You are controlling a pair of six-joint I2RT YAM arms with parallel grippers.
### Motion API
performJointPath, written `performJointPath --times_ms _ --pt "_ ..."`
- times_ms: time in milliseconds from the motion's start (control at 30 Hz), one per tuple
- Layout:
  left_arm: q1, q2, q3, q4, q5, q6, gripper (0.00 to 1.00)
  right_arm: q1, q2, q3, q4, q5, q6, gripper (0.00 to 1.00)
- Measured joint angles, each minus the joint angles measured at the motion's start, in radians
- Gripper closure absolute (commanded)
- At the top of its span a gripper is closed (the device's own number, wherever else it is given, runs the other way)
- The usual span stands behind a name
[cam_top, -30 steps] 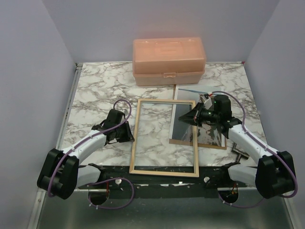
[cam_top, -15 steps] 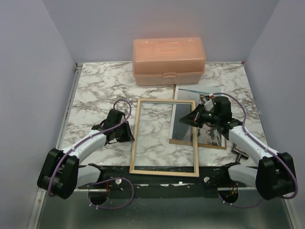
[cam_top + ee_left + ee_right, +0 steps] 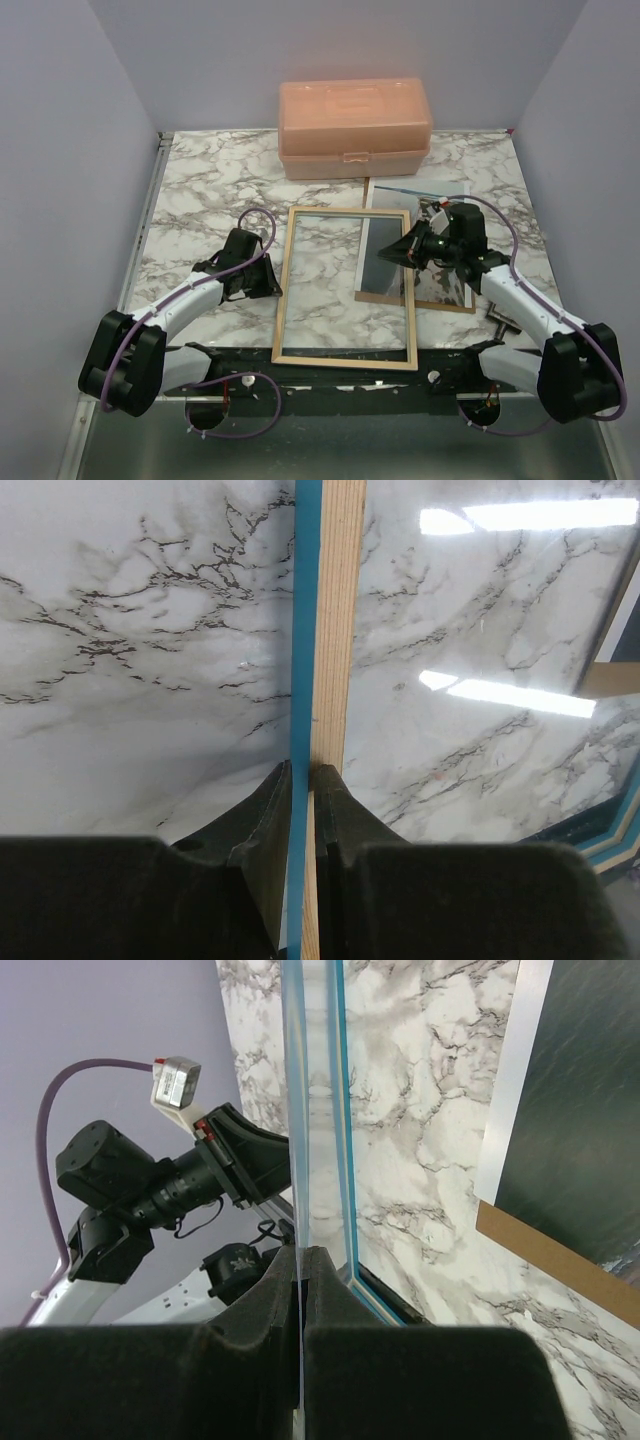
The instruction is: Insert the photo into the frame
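Frame lies on the counter, wood side up, left hand at its left rim, right hand over its right. Left wrist: fingers pinch the rim, grasping the frame. Right wrist: I see that hand clenched tight; photo rests on brown board beside the frame.

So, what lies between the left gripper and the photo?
The frame: the left gripper grips its left rim, and its right part overlaps the photo. The top view shows this.
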Motion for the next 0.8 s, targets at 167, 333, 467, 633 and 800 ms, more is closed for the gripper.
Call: performJointPath --times_ms 167,333,467,633,800 --pt "0.0 0.001 0.0 0.0 0.001 0.0 0.84 0.0 -0.006 0.0 -0.008 0.004 -0.029 0.99" --pt "0.0 0.002 0.0 0.0 0.003 0.0 0.84 0.0 0.006 0.003 -0.008 0.004 -0.055 0.99" --pt "0.0 0.007 0.003 0.0 0.006 0.0 0.84 0.0 0.023 0.02 -0.008 0.001 -0.069 0.99" --pt "0.0 0.01 0.004 0.003 0.007 0.0 0.84 0.0 0.035 0.04 -0.003 -0.006 -0.069 0.99" --pt "0.0 0.014 0.007 0.005 0.007 0.0 0.84 0.0 0.056 0.041 0.019 -0.02 -0.062 0.99"
